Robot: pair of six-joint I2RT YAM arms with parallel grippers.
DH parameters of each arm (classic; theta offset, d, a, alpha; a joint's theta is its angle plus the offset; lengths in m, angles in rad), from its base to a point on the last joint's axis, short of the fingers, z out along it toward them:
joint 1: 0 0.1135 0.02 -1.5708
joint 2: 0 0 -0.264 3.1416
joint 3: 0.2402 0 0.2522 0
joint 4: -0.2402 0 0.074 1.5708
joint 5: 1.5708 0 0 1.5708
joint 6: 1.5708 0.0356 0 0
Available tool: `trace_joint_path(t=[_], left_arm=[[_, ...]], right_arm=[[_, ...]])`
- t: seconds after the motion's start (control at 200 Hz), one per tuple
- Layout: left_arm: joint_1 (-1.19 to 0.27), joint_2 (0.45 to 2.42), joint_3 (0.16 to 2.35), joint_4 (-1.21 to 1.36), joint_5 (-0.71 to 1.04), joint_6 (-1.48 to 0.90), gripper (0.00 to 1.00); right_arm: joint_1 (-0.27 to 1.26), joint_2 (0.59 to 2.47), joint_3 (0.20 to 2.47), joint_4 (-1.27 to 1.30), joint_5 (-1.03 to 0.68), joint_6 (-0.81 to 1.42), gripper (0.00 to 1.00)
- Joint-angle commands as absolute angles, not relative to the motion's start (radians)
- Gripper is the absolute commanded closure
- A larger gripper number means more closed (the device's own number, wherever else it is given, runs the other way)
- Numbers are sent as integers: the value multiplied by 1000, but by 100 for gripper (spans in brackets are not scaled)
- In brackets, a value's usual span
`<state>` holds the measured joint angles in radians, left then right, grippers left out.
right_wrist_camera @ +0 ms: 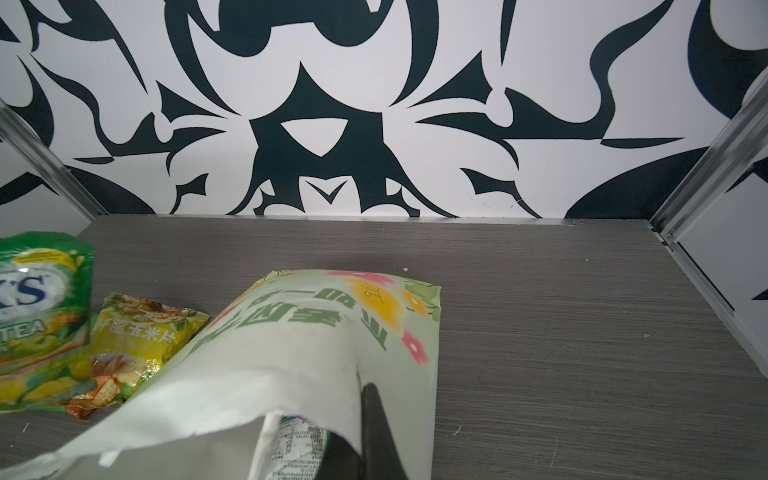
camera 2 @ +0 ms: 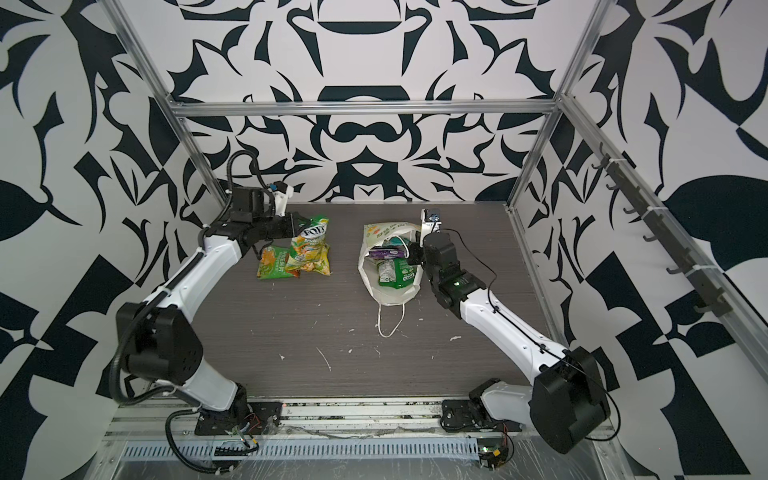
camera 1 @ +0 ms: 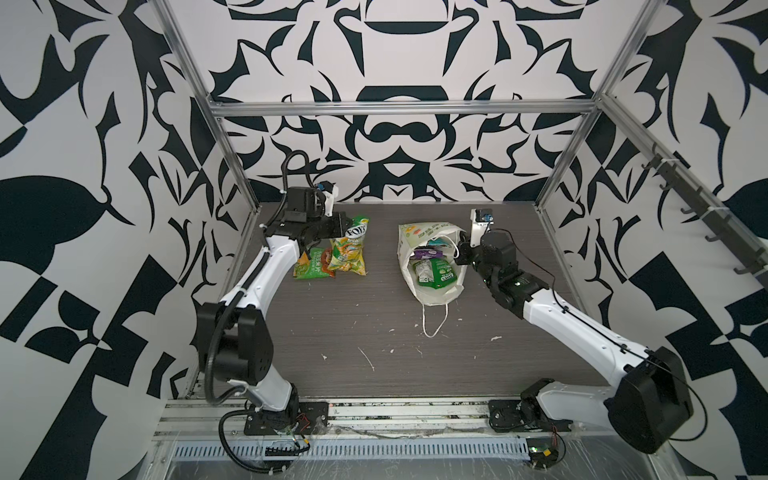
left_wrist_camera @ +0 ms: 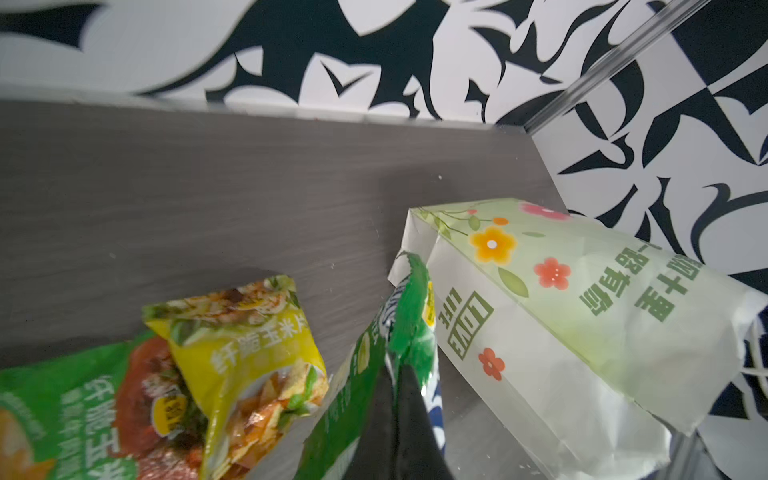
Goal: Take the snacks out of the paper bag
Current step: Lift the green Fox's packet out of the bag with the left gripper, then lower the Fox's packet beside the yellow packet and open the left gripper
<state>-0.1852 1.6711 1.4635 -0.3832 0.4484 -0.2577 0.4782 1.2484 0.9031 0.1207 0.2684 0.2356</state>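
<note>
One paper bag (camera 1: 407, 249), two robot arms (camera 1: 262, 270), three snack packets (camera 1: 347, 255) outside the bag (at least three more inside).

Paper bag (camera 1: 434, 296) half emptied.
On its side, mouth open, purple and green packets (camera 1: 441, 274) inside; FOX'S packet (camera 1: 354, 236) upright by two green-yellow packets (camera 1: 316, 268), well apart from bag.

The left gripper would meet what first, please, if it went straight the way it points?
Probably the paper bag, near its LOVE LIFE side; the held FOX'S packet would touch before the left gripper. Depth unclear.
</note>
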Motion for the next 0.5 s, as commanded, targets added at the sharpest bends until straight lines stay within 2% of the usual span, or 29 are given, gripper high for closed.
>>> trace_joint_path(t=[0.0, 0.15, 0.495], left_arm=[[-182, 1779, 1599, -486, 564, -352, 100], [-199, 1913, 1683, -485, 591, -439, 100], [-286, 2039, 1725, -423, 506, -565, 100]], right_arm=[[473, 1205, 944, 130, 282, 247, 100], [472, 1197, 939, 132, 288, 246, 100], [472, 1194, 938, 137, 300, 236, 100]])
